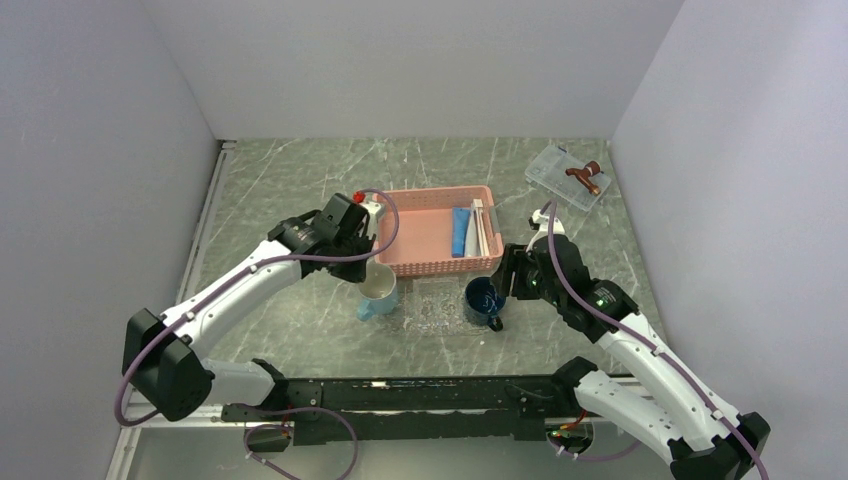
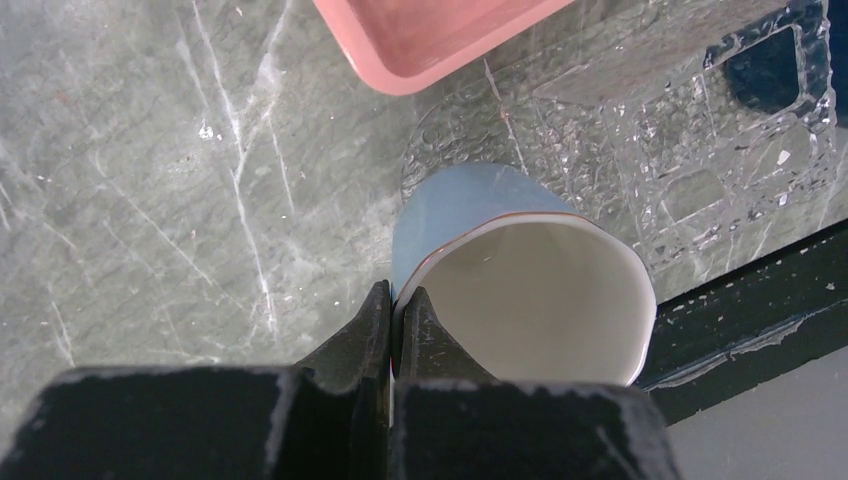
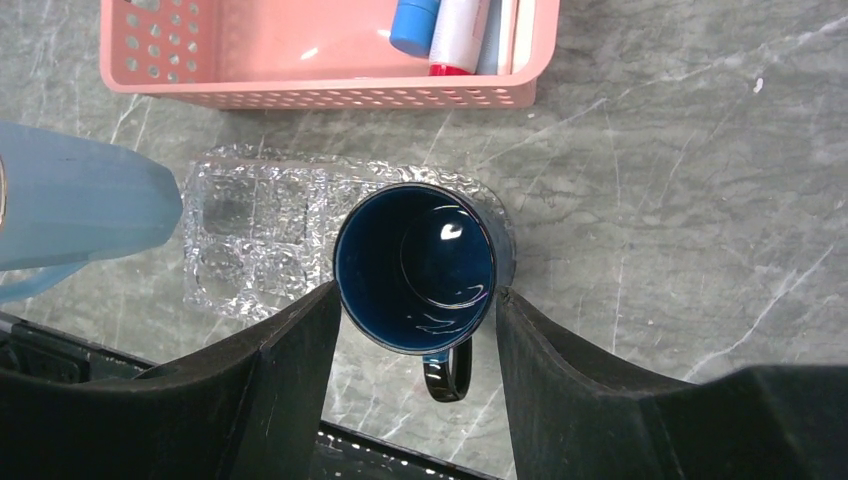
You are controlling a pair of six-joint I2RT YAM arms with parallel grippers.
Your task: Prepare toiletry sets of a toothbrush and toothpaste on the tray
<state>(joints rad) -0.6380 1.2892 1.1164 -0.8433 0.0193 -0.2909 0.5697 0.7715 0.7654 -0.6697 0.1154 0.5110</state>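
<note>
Two mugs | left tool (image 2: pixel 397 291) pinching pale mug (image 2: pixel 535 300) rim | right tool (image 3: pixel 418 293) spread above dark mug (image 3: pixel 415 262)

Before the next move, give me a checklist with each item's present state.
1. Left tool shut on light blue mug rim: ok.
2. Right tool gripping dark blue mug: not ok, open, hovering above it.
3. Tray free of mugs: not ok, dark blue mug stands on one end.
4. Toothpaste and toothbrush in pink basket: ok.
5. Light blue mug lifted off the table: cannot tell.
</note>
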